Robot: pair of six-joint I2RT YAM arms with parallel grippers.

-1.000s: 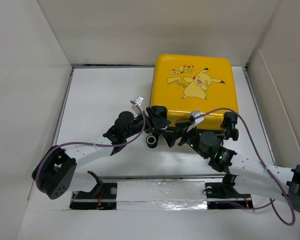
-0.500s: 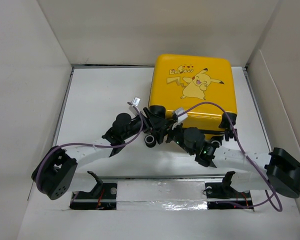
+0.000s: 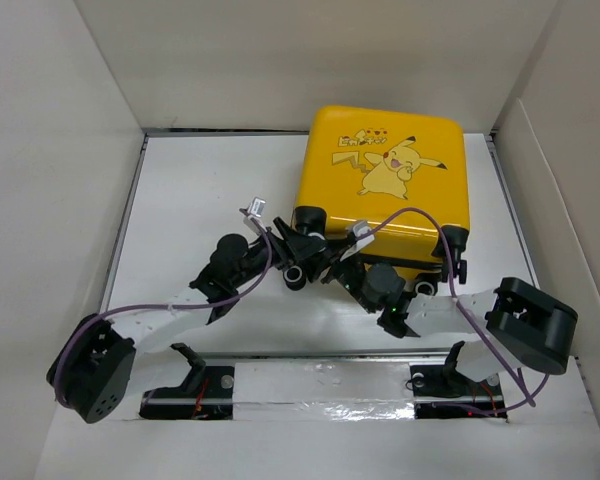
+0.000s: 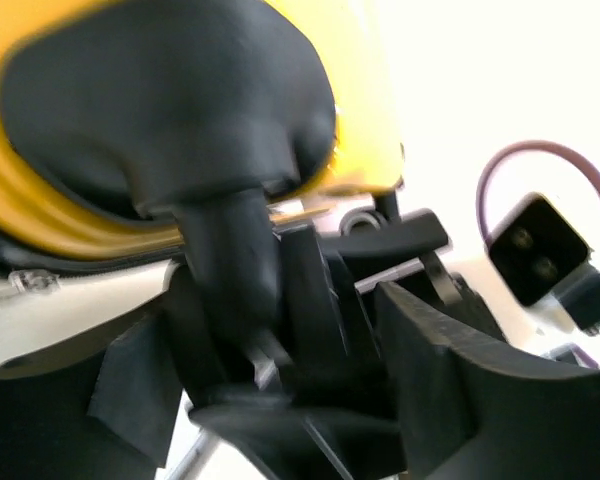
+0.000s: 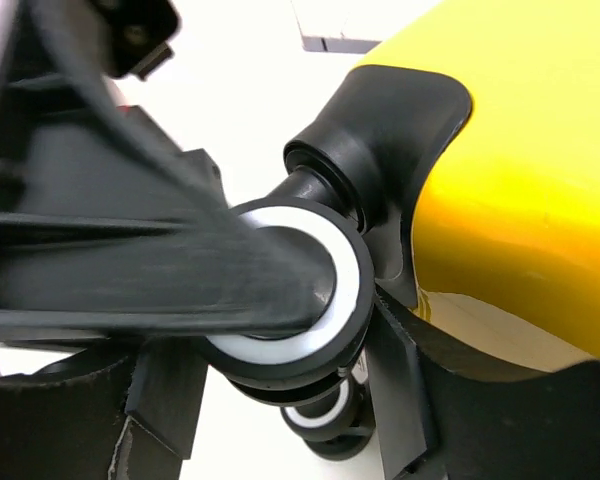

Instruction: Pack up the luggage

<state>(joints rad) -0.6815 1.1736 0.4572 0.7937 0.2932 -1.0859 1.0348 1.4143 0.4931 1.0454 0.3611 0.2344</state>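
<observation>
The luggage (image 3: 385,180) is a closed yellow suitcase with a Pikachu print, lying flat at the back right of the table. My left gripper (image 3: 292,252) is at its near-left corner, with the black caster stem (image 4: 230,260) and wheel between the jaws, which are opening. My right gripper (image 3: 332,268) reaches the same corner from the right. Its fingers (image 5: 405,385) flank the white-ringed wheel (image 5: 285,300) and press on its rim. A blurred left finger crosses that wheel's face. The yellow shell fills the right of the right wrist view (image 5: 520,160).
White walls box in the table on the left, back and right. The suitcase's other near wheel (image 3: 450,245) sits by the right arm's purple cable (image 3: 435,225). A taped strip (image 3: 320,385) with the arm bases runs along the near edge.
Both grippers have shifted left at the wheel corner, and the suitcase has slid and turned slightly left with them. The right arm's elbow has swung inward and the left arm has drawn back.
</observation>
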